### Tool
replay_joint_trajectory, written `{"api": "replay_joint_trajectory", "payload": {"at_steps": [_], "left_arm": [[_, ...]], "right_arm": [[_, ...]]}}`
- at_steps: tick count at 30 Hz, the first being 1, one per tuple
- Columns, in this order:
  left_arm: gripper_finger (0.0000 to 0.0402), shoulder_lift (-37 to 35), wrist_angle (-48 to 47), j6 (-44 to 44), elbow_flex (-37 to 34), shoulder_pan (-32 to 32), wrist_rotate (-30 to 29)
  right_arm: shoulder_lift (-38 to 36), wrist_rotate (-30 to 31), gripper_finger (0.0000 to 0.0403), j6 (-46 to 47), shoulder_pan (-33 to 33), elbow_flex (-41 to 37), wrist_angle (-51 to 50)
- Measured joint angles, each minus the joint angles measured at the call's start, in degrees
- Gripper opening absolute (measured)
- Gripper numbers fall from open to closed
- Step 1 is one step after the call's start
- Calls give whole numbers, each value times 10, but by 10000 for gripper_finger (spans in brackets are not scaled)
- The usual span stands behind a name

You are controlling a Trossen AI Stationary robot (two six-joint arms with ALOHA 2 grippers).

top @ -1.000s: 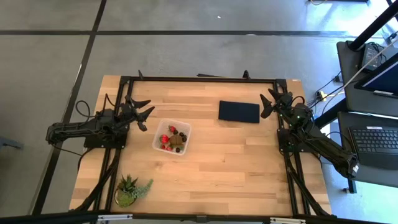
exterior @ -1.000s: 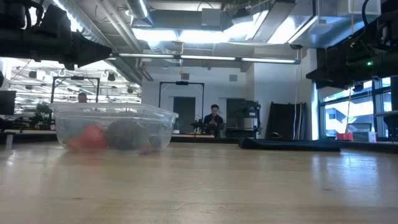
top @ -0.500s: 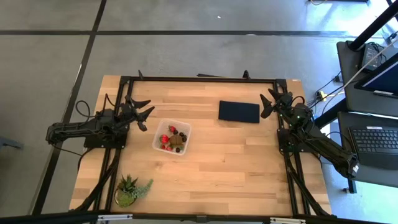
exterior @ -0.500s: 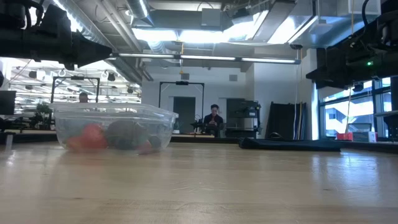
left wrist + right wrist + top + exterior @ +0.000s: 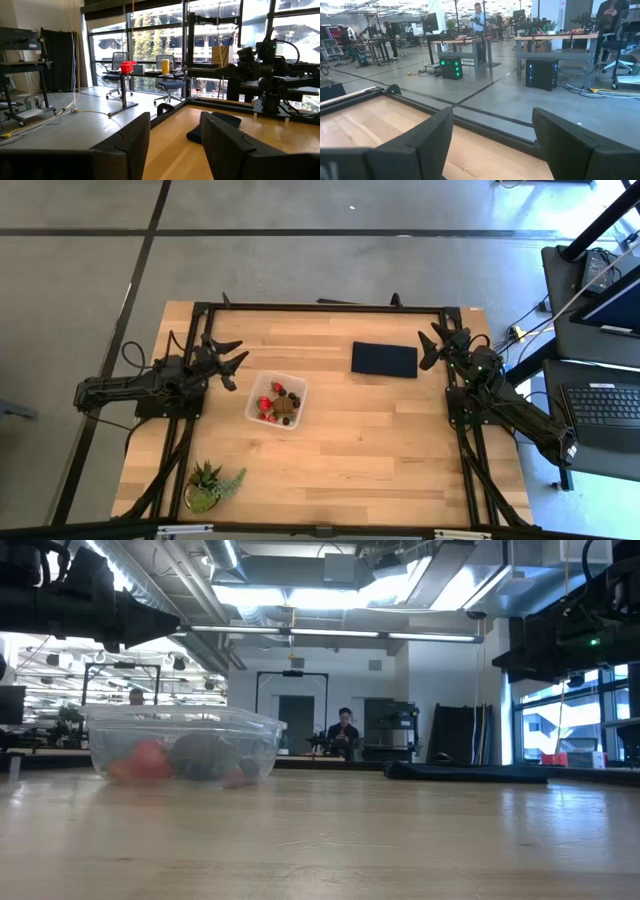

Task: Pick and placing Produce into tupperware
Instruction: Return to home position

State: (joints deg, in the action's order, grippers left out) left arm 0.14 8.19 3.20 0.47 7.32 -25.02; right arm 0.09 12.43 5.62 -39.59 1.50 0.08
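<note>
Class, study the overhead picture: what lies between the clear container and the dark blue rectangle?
Nothing: the high view shows only bare wooden tabletop between the tupperware and the blue rectangle.

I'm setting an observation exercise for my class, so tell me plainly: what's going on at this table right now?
The sorting looks finished. The strawberries, dark berries and kiwi all lie inside the tupperware. Neither arm handles anything: the left gripper hangs open and empty beside the tupperware, and the right gripper hangs open at the opposite edge, near the dark blue mat. A potted plant stands in a corner on the left arm's side.
</note>
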Motion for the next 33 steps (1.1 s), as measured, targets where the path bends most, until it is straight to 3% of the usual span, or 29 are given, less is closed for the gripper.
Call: {"api": "replay_joint_trajectory", "payload": {"at_steps": [33], "left_arm": [[169, 0, 0, 0, 0, 0, 0]], "right_arm": [[0, 0, 273, 1, 0, 0, 0]]}}
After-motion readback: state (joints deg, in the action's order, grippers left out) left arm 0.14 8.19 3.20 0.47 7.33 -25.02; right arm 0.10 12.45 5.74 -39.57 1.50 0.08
